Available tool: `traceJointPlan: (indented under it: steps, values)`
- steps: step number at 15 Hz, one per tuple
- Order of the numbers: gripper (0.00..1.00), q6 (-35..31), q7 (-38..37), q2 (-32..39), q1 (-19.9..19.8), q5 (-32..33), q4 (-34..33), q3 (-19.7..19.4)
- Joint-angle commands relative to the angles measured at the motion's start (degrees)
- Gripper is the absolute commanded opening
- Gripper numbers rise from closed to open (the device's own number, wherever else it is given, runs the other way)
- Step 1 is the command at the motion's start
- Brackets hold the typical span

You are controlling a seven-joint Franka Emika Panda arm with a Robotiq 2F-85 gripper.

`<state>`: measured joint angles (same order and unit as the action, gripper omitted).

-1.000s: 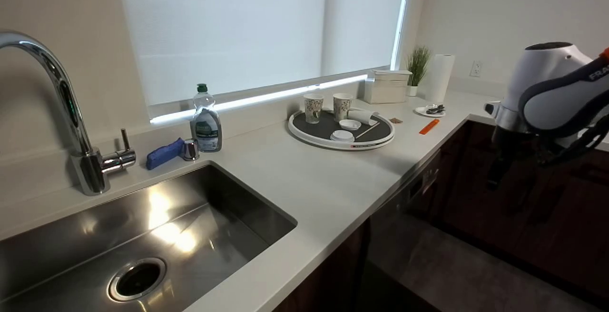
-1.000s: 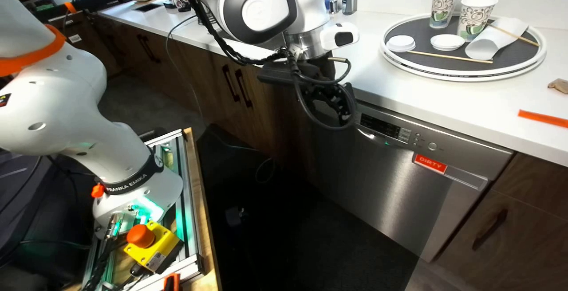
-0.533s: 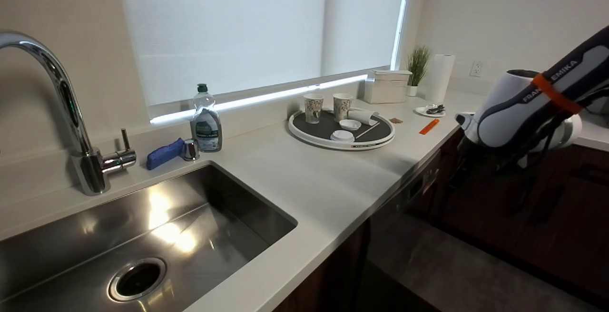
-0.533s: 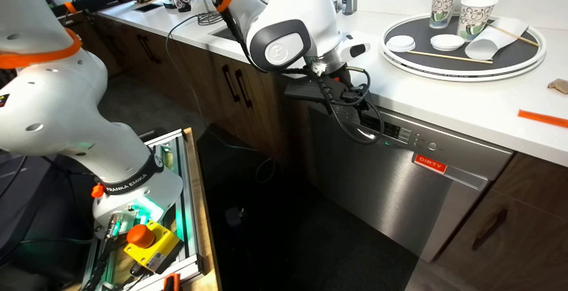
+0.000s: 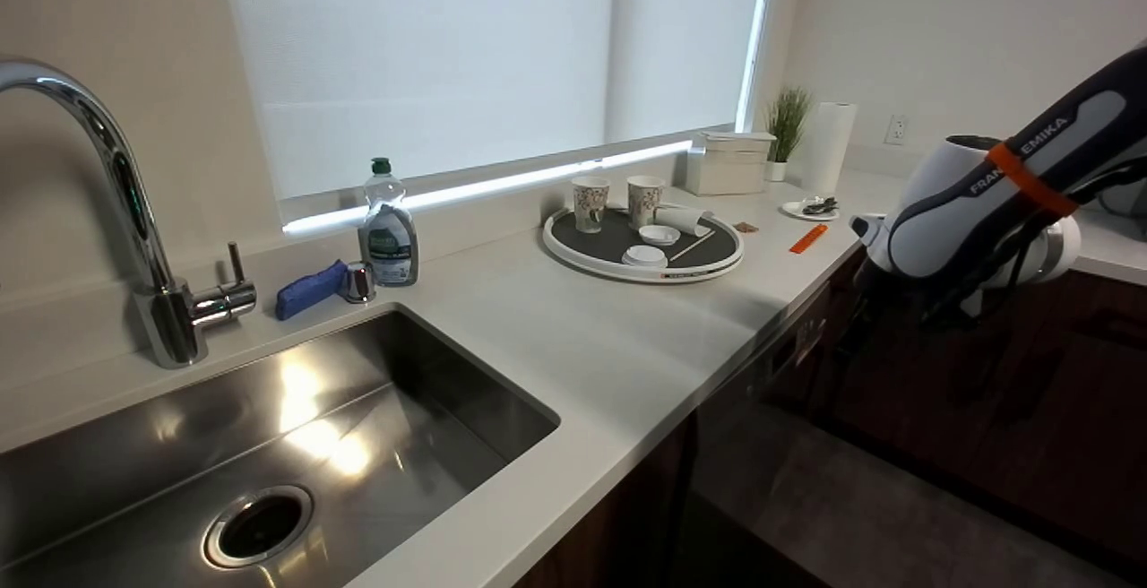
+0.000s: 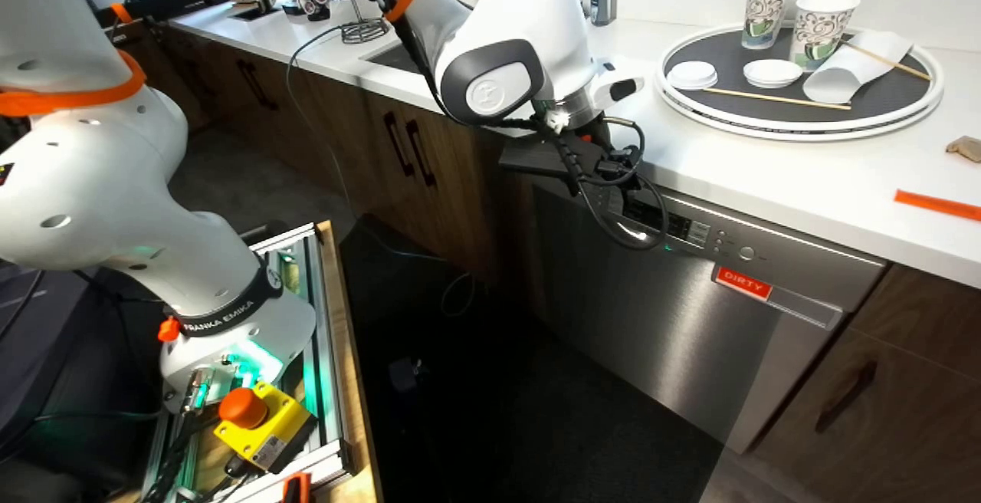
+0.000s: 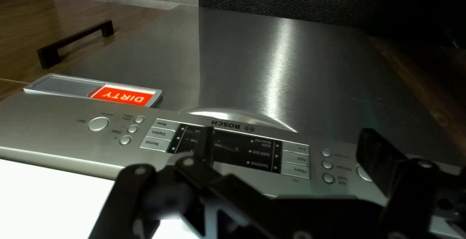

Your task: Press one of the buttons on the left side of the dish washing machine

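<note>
The dish washing machine (image 6: 651,319) has a flat grey steel front with a control strip along its top, just under the countertop edge. The wrist view is upside down, so the machine (image 7: 236,60) shows its left-side buttons on the right. Heavy, Auto and Eco keys (image 7: 296,159) and several round buttons (image 7: 327,164) lie between my fingers. A larger round button (image 7: 364,173) is partly hidden behind one finger. My gripper (image 7: 291,149) is open and empty, in front of the strip. In an exterior view my gripper (image 5: 847,337) is dark and unclear. Contact with the panel cannot be told.
The white countertop (image 6: 774,181) overhangs the machine close to my hand. A round tray (image 6: 674,104) with cups and lids stands on it. A red DIRTY sign (image 6: 742,283) sits on the machine's front. A cabinet handle (image 7: 76,42) sticks out beside the machine. A cable hangs around the gripper.
My arm has swung the hand closer to the countertop and along the machine's control strip, tilting it. Most of this came in the first half second; the latest shift is small.
</note>
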<state>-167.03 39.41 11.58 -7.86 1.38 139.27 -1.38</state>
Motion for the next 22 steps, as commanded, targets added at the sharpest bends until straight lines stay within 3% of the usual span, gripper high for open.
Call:
traceJointPlan:
  steps: [1, 7, 10, 12, 20, 22]
  values:
    - [1.0, -4.22, -6.99, 2.2, 0.97, 3.3, -0.18, -0.9]
    - [1.0, -7.33, -9.32, 4.85, -1.71, 2.09, -0.29, 3.56]
    - [1.0, -9.98, -4.8, 6.13, -4.52, -1.64, 0.09, 7.66]
    - [0.73, -13.27, -3.12, 7.94, -6.42, -1.69, -0.1, 9.82]
    - [0.11, -20.88, 0.4, 14.74, -17.88, 0.85, -1.31, 20.02]
    - [0.0, -22.45, 0.21, 16.34, -20.77, 0.98, -2.02, 22.28]
